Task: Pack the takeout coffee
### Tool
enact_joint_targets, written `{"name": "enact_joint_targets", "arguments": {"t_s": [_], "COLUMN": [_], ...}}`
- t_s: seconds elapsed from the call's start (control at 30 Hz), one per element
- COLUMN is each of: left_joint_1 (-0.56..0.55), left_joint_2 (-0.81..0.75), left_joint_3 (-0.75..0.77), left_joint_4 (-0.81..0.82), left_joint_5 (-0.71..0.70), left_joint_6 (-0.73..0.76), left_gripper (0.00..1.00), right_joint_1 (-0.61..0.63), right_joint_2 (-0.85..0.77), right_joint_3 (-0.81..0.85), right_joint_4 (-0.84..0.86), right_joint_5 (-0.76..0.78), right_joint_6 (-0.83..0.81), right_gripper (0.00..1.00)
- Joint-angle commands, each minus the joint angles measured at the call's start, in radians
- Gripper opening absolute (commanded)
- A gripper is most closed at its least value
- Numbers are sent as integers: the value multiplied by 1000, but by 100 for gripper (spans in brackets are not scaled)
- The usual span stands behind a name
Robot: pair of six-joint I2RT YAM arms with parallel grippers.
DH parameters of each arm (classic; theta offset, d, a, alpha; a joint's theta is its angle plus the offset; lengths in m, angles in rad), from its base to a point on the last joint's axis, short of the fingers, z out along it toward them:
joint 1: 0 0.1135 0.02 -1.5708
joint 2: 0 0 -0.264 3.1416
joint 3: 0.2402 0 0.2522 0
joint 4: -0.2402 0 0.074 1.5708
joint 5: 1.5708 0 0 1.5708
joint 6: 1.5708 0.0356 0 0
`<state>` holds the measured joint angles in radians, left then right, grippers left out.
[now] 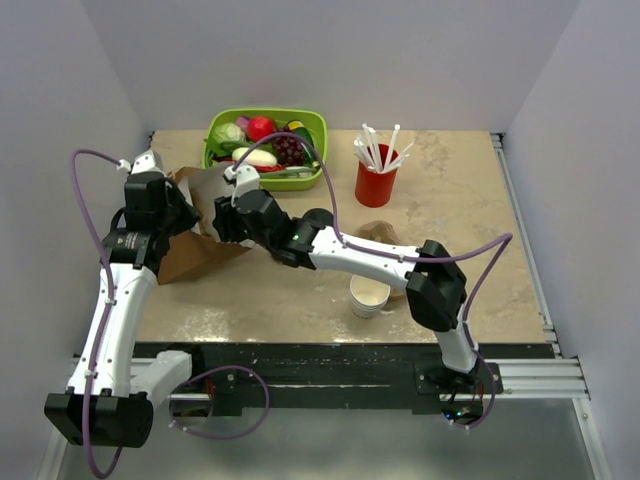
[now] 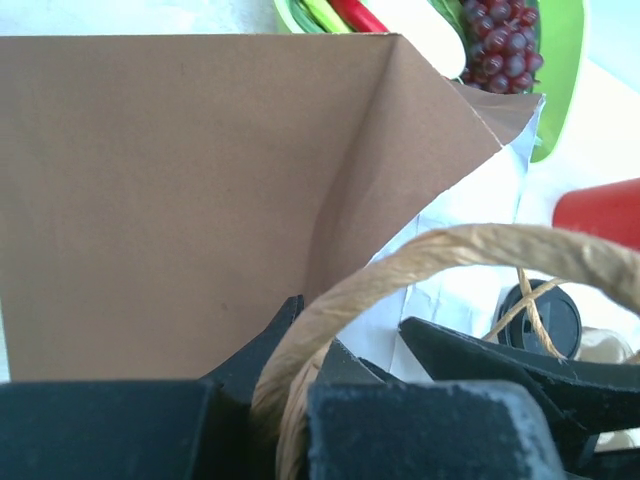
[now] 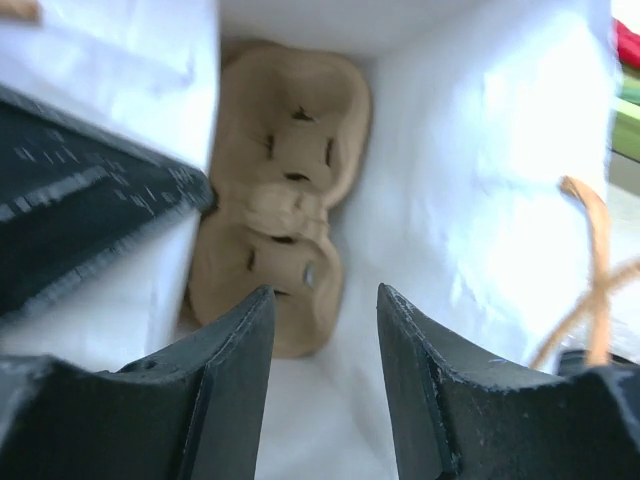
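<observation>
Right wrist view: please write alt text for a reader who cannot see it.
The open right gripper points into a white-lined paper bag. A beige pulp cup carrier lies deep inside, its two visible pockets holding no cup.

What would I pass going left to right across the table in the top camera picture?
Bag → green tub → red cup. The white cup sits straight below the red cup in the picture, so it is left out.
</observation>
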<state>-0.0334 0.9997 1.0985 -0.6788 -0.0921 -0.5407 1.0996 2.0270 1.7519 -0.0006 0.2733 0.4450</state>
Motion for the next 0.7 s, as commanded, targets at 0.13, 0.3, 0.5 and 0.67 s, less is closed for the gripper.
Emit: {"name": "enact_joint_targets", "arguments": {"t_s": [0.13,0.3,0.5,0.67], "left_joint_1": [-2,-2,0,-2], "left_joint_2": [30,39,43,57], "left_joint_3": [76,90,95,124], "left_joint_4": [-48,-50,-54,-67], "left_joint_5": [-101,-110,-115,-127], "left_joint_6": [-21,-25,-48,-56], "left_gripper": [0,0,0,0], "right_joint_1": [2,0,-3,-12], "right_joint_2": [-197,-312,-471,-527], "right_joint_3": [-61,-149,-285,-298], "right_joint_4": [68,183,293,183], "right_joint_5": [-47,-121,-57,-4], "right_joint_6": [-149,-206,-262,-246], "right_gripper": [58,73,98,98]}}
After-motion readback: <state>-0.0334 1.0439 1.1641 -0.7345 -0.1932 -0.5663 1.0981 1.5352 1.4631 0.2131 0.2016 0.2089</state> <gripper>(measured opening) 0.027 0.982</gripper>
